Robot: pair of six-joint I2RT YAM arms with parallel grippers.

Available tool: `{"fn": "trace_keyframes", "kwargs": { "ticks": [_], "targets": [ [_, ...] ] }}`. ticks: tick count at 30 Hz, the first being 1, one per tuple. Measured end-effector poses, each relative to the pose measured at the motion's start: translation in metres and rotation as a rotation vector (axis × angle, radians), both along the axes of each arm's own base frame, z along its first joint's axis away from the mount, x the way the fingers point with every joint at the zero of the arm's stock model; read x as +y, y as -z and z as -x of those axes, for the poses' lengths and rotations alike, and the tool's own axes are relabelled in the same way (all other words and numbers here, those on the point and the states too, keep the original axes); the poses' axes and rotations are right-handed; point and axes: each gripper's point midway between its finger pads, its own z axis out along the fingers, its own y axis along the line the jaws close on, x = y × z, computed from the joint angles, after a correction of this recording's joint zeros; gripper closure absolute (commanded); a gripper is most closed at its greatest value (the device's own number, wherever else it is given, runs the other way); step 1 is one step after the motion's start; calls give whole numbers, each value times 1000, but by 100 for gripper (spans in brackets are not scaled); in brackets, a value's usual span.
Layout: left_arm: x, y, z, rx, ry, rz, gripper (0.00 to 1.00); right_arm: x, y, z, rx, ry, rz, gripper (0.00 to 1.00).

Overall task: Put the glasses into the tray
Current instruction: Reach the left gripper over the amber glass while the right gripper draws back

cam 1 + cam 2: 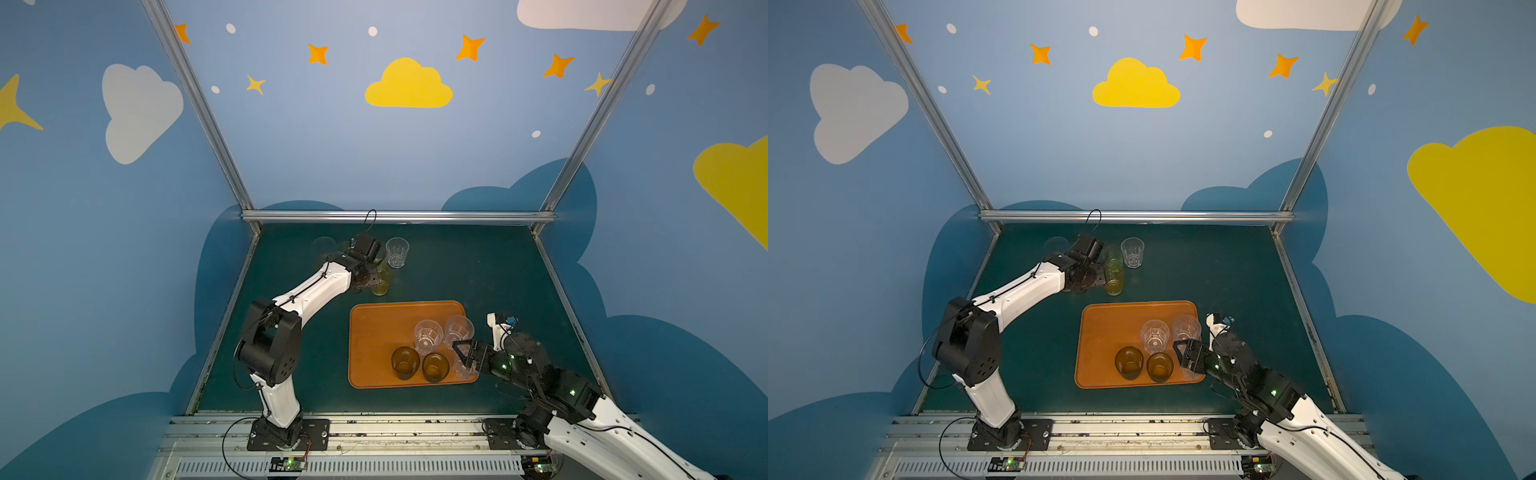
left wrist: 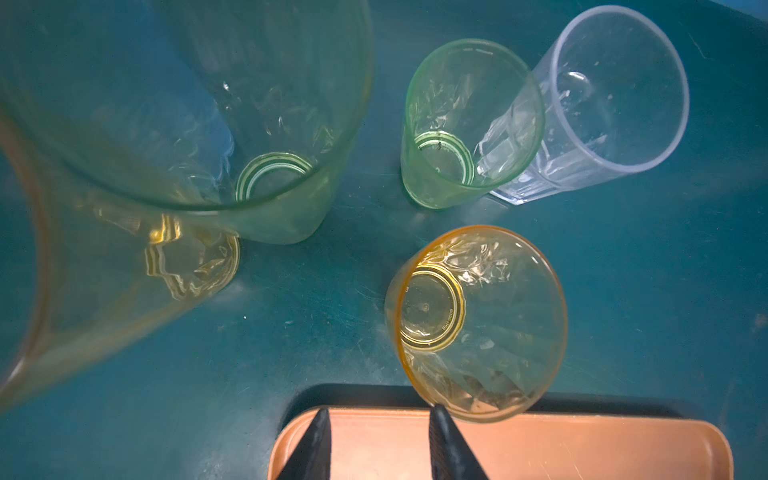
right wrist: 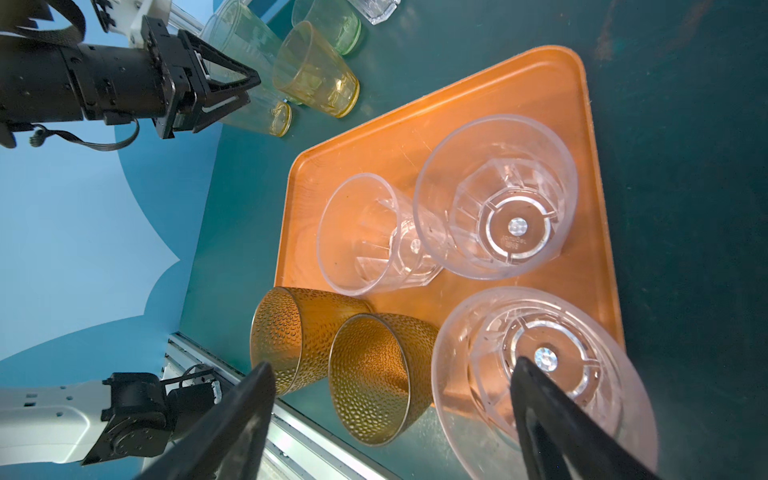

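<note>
In both top views the tray [image 1: 374, 328] lies in the middle of the table [image 1: 498, 270] with five glasses in it. There are two clear ones, two dark glasses [image 1: 405, 362] and the corner glass [image 1: 469, 374], which sits under the right gripper [image 1: 462, 355]. The other glasses stand upright at the back left, beyond the tray's far edge. The left gripper [image 1: 1098, 277] is in among them, so the left arm is much the nearer. The right arm is well apart from that cluster.

In the left wrist view the left gripper's fingers [image 2: 444, 440] stand apart with nothing between them, only the tray beyond. The amber glass [image 2: 478, 324] stands upright just beside one fingertip, off to the side of the gap rather than in it. A green glass [image 2: 469, 124] and a clear glass [image 2: 602, 95] stand side by side farther off. Two tall glasses [image 2: 187, 124] loom close and blurred. The amber glass looks like the next pick. Its axis is vertical, so the gripper would have to shift sideways to straddle its wall.

In the right wrist view the right gripper stands wide apart, clamping nothing. One finger hangs over the corner glass's mouth and the other is outside it, over the dark glasses.
</note>
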Motion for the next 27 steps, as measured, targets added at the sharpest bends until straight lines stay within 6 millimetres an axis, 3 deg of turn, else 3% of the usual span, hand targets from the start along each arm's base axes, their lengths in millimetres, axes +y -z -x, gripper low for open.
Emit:
{"fn": "trace_keyframes", "kwargs": {
  "ticks": [27],
  "targets": [
    [-9, 13, -25, 41, 6, 28, 72, 1, 0, -2, -1, 12, -18, 12]
  ]
}}
